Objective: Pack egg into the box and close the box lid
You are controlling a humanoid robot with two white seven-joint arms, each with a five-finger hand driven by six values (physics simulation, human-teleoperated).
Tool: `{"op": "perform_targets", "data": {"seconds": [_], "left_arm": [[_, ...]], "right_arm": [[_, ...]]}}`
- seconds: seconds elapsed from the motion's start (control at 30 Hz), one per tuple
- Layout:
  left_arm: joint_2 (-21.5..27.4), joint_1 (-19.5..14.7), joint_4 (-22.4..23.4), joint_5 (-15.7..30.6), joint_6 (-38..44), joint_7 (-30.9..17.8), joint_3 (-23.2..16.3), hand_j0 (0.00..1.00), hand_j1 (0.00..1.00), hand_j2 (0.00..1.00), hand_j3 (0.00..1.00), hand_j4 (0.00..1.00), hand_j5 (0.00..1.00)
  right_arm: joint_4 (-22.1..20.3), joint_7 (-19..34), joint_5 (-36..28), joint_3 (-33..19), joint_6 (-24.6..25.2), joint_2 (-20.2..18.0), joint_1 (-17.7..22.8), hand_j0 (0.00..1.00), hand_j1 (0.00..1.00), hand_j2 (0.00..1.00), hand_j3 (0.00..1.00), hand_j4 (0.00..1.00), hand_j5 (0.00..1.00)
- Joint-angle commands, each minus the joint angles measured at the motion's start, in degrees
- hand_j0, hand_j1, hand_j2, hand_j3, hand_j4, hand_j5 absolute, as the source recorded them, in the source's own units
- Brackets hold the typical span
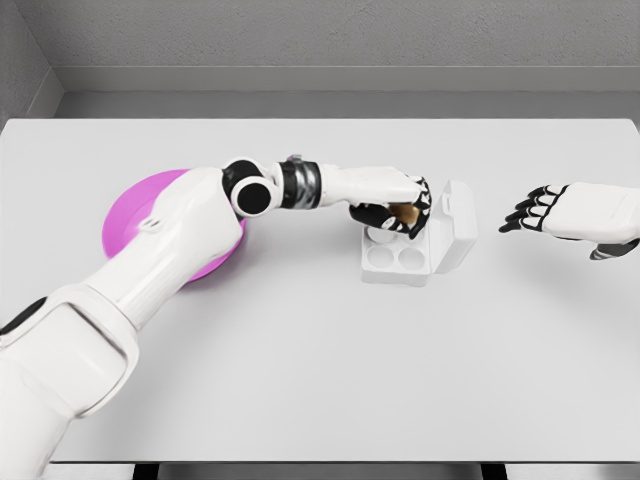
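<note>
Head view: the brown egg (405, 213) is held in the curled fingers of the left hand (398, 208), directly above the rear cells of the box (398, 260), whose lid (455, 225) stands open at 3 o'clock. A pink plate (125, 225) lies at 9 o'clock on the bench (320, 380). The right hand (560, 212), fingers relaxed and empty, is seen beyond the lid.

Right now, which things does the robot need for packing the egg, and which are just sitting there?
Needed:
egg, held in the left hand
box, lid open

Just sitting there:
pink plate, partly behind the left arm
right hand, resting open, apart from the box
</note>
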Motion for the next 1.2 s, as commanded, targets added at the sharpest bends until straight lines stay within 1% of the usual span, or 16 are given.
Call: {"op": "perform_targets", "data": {"seconds": [0.0, 0.07, 0.13, 0.53, 0.67, 0.8, 0.83, 0.87, 0.9, 0.93, 1.17], "left_arm": [[-1.30, -0.09, 2.62, 0.28, 0.17, 0.08, 0.15, 0.26, 0.26, 0.26, 0.26, 0.26, 0.26], [-1.39, -1.23, 5.43, -0.07, 0.17, 0.08, 0.15, 0.26, 0.26, 0.26, 0.26, 0.26, 0.26], [-1.39, -1.41, 5.96, -0.78, 0.17, 0.08, 0.24, 0.26, 0.26, 0.26, 0.26, 0.26, 0.26], [-1.39, -1.85, 5.87, -0.95, 0.17, -0.10, -0.02, 0.29, 0.29, 0.29, 0.29, 0.29, 0.29], [-1.39, -2.11, 5.78, -2.01, 0.17, -0.18, -0.46, 0.30, 0.30, 0.30, 0.30, 0.30, 0.30], [-1.39, -2.29, 4.99, -1.92, 0.17, -0.18, -0.55, 0.30, 0.30, 0.30, 0.30, 0.30, 0.30], [-1.39, -2.55, 4.64, -1.92, 0.17, -0.27, -0.64, 0.32, 0.32, 0.32, 0.32, 0.32, 0.32], [-1.39, -2.55, 3.94, -1.92, 0.17, -0.27, -0.73, 0.34, 0.34, 0.34, 0.34, 0.34, 0.34], [-1.39, -2.64, 3.24, -1.83, 0.17, -0.18, -2.31, 0.34, 0.34, 0.34, 0.34, 0.34, 0.34], [-1.39, -2.64, 1.39, -1.83, 0.17, -0.18, -2.40, 0.34, 0.34, 0.34, 0.34, 0.34, 0.34], [-1.39, -2.73, 1.04, -1.83, 0.17, -0.18, -2.75, 0.34, 0.34, 0.34, 0.34, 0.34, 0.34]], "right_arm": [[0.05, -0.02, -0.19, -0.13, 0.13, -0.09, -0.09, 1.00, 1.00, 1.00, 1.00, 1.00, 1.00], [-0.04, -0.02, -0.19, -0.13, 0.13, 0.00, -0.09, 1.00, 1.00, 1.00, 1.00, 1.00, 1.00], [-0.04, -0.02, -0.19, -0.13, 0.13, 0.00, -0.09, 1.00, 1.00, 1.00, 1.00, 1.00, 1.00], [0.05, -0.02, -0.28, 0.13, 0.13, 0.17, 0.00, 1.00, 1.00, 1.00, 1.00, 1.00, 1.00], [0.05, -0.02, -0.28, 0.04, 0.13, 0.00, 0.00, 1.00, 1.00, 1.00, 1.00, 1.00, 1.00], [0.05, -0.02, -0.28, 0.04, 0.13, 0.00, 0.00, 1.00, 1.00, 1.00, 1.00, 1.00, 1.00], [0.05, -0.02, -0.28, 0.04, 0.13, 0.00, 0.09, 1.00, 1.00, 1.00, 1.00, 1.00, 1.00], [0.05, -0.02, -0.28, 0.04, 0.13, 0.00, 0.00, 1.00, 1.00, 1.00, 1.00, 1.00, 1.00], [0.05, -0.02, -0.28, 0.04, 0.13, 0.00, 0.00, 1.00, 1.00, 1.00, 1.00, 1.00, 1.00], [0.05, -0.02, -0.28, 0.04, 0.13, -0.09, 0.09, 1.00, 1.00, 1.00, 1.00, 1.00, 1.00], [-0.04, -0.02, -0.28, -0.04, 0.13, -0.09, 0.00, 1.00, 1.00, 1.00, 1.00, 1.00, 1.00]]}}
